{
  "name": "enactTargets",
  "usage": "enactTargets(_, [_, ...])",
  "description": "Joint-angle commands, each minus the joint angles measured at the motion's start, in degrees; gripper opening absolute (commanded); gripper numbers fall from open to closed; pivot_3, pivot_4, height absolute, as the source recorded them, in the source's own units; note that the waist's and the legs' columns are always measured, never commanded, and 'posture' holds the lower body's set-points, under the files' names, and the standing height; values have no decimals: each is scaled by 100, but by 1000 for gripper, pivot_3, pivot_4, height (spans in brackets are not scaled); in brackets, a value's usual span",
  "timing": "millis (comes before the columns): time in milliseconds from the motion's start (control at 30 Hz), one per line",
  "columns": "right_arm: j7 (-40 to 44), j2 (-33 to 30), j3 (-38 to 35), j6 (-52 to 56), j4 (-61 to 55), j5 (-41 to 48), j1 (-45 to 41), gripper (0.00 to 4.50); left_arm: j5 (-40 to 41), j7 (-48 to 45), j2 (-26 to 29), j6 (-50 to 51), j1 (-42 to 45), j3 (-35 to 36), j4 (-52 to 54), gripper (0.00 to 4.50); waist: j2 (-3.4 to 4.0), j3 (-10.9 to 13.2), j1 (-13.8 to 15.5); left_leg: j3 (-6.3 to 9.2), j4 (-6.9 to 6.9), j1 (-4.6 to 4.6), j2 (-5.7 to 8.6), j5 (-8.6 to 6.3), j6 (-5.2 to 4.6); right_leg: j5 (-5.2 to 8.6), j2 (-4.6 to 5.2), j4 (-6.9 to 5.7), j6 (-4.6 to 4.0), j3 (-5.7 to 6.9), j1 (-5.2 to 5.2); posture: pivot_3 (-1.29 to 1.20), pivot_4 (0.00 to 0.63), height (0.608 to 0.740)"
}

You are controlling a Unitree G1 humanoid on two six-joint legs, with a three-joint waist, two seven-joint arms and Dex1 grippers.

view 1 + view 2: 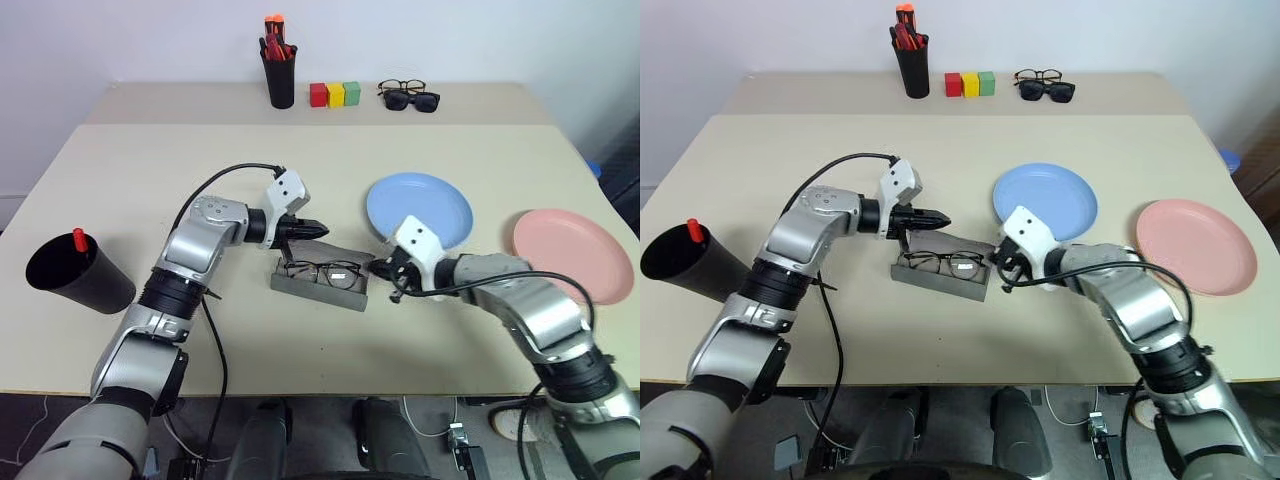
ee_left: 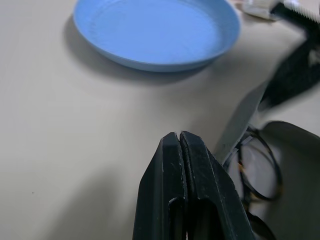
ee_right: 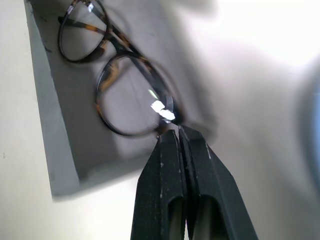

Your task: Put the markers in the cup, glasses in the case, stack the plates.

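The glasses (image 1: pixel 322 270) lie lenses-up inside the open grey case (image 1: pixel 315 292) at the table's middle. My left gripper (image 1: pixel 322 230) is shut and empty, hovering just behind the case and pointing right. My right gripper (image 1: pixel 375 268) is shut at the case's right end, its tips (image 3: pixel 170 137) right at the rim of the glasses (image 3: pixel 130 95). The black cup (image 1: pixel 80 275) stands at the left edge with a red marker (image 1: pixel 79 239) poking out of it. The blue plate (image 1: pixel 420 208) lies behind my right gripper, and the pink plate (image 1: pixel 572 250) sits apart at the far right.
On the back table stand a tall black pen holder (image 1: pixel 279 72) with red-orange pens, three coloured blocks (image 1: pixel 334 94), and black sunglasses (image 1: pixel 412 100) next to another pair of spectacles. Bare tabletop lies between the cup and the case.
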State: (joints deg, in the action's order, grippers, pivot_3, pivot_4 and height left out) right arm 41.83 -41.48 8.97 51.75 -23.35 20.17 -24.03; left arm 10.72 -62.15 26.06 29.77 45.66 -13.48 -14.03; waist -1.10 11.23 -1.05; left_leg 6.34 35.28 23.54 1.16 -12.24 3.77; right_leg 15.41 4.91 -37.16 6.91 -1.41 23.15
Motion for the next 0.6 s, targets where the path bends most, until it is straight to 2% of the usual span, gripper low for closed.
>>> enactTargets(33, [597,-502,-838,-80,-839,609,327,29,170,-283,291,70,-198,79,634,0,0,0,0,0,-1,0,0,0,0,0,0,0,0,0,0,0,150,740])
enactTargets(167, [858,-941,-1543,26,-1144,1013,728,29,161,-516,617,193,-552,-123,1242,0,0,0,-6,-1,1,-3,-1,0,0,0,0,0,0,-1,-4,0,150,740])
enactTargets(300, [663,-1064,-1749,-105,-947,867,882,29,215,-737,939,239,-879,-219,1785,0,0,0,-7,-2,3,-5,-1,0,0,0,1,-1,0,-2,-7,0,150,740])
enactTargets(467, [38,-807,-1094,-481,-134,93,429,29,-4,-839,1280,55,-1151,-447,2058,0,1,-1,-17,-6,3,-6,-2,0,0,0,2,2,-1,-3,-7,0,150,740])
enactTargets(567, [-265,-588,-641,-811,375,-432,124,29,106,-684,1163,-12,-1188,-311,2011,0,3,-2,-9,-5,1,-8,-3,0,0,1,0,1,-2,-3,-6,0,150,740])
enactTargets(600, [-386,-425,-487,-819,627,-563,-44,268,121,-487,1033,-228,-1211,-158,1959,0,3,-2,-4,-5,1,-7,-2,0,0,1,1,1,-2,-3,-5,0,150,740])
